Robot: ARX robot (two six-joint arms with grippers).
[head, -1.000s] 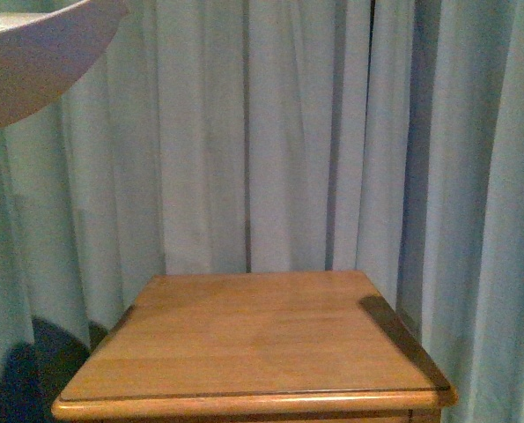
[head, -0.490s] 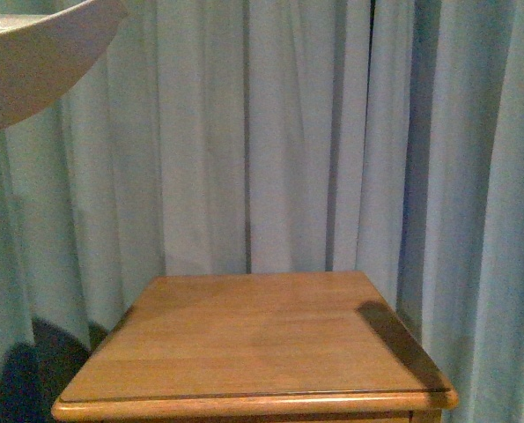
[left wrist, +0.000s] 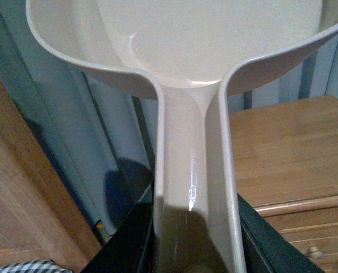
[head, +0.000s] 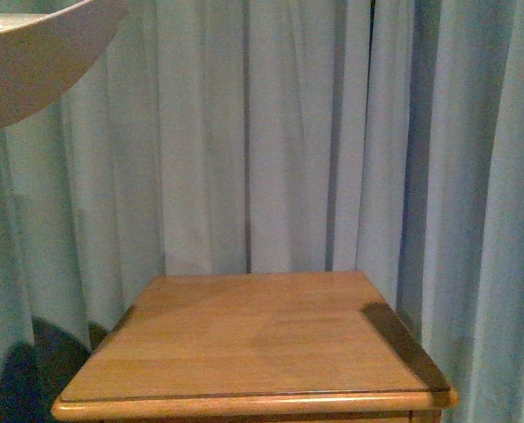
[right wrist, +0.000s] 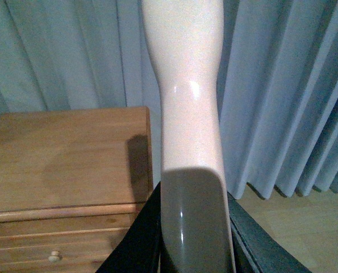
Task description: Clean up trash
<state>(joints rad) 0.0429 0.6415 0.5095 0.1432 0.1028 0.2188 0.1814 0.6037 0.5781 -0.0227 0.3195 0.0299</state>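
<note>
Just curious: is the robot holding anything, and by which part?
Left end effector grips the dustpan by its handle; right end effector grips a beige tool handle, head unseen.

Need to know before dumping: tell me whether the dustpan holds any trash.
Empty where visible: the dustpan bowl shows bare plastic, no paper wad; its front part lies outside the left wrist view.
</note>
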